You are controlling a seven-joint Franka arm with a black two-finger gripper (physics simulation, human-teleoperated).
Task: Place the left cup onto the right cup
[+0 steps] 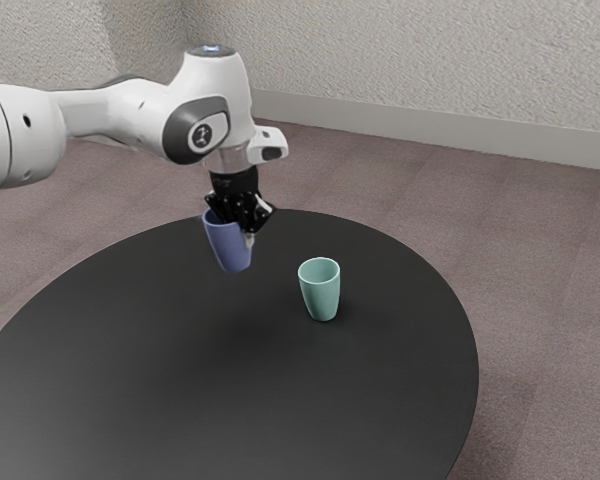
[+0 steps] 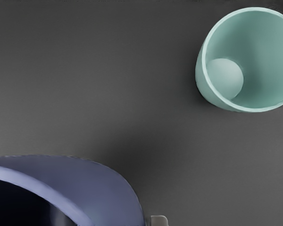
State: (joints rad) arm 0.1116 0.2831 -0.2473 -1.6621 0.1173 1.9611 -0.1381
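Note:
A blue-violet cup (image 1: 229, 246) hangs tilted above the black round table (image 1: 180, 380), with my gripper (image 1: 236, 226) shut on its rim. The same cup (image 2: 70, 188) looms large and blurred just under my hand in the wrist view. A teal cup (image 1: 319, 288) stands upright on the table, to the exterior view's right of the held cup and a little nearer the camera. From above, the teal cup (image 2: 247, 59) shows its open mouth and pale bottom, apart from the blue cup.
The table's far edge (image 1: 380, 232) lies just behind the cups, with brown carpet floor (image 1: 520, 230) beyond it. A textured wall with a pale baseboard (image 1: 440, 125) runs along the back.

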